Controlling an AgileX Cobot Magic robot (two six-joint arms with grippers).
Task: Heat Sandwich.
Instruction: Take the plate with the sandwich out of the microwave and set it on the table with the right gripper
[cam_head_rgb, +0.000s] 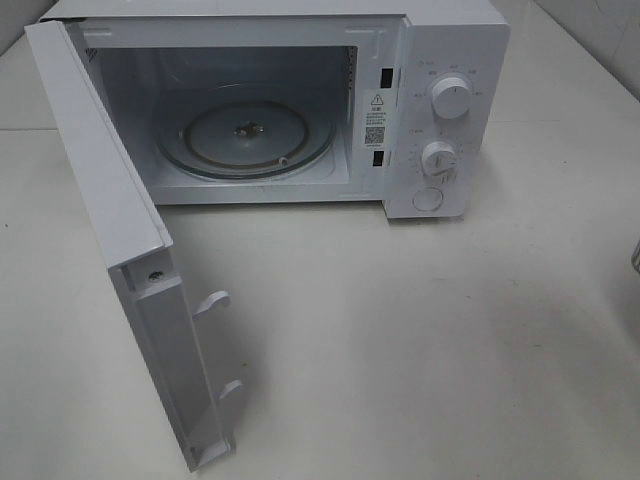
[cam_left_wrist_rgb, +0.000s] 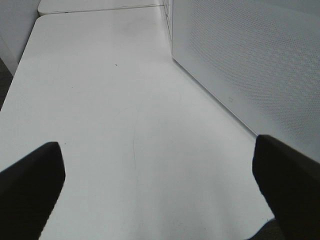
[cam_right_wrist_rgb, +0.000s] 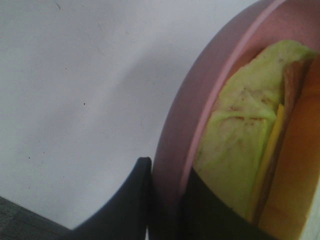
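Note:
The sandwich (cam_right_wrist_rgb: 245, 145), yellowish-green with a yellow layer, lies on a round pink plate (cam_right_wrist_rgb: 185, 125) in the right wrist view. My right gripper (cam_right_wrist_rgb: 167, 205) is shut on the plate's rim, one dark finger outside and one inside by the sandwich. The plate hangs tilted over the white table (cam_right_wrist_rgb: 75, 100). My left gripper (cam_left_wrist_rgb: 160, 185) is open and holds nothing, low over the table beside the microwave's open door. Neither gripper nor the sandwich shows in the exterior high view.
The white microwave (cam_head_rgb: 440, 150) stands at the back of the table, its door (cam_head_rgb: 110, 250) swung wide open toward the front left. Its glass turntable (cam_head_rgb: 245, 135) is bare. A small grey shape (cam_head_rgb: 635, 255) pokes in at the right edge.

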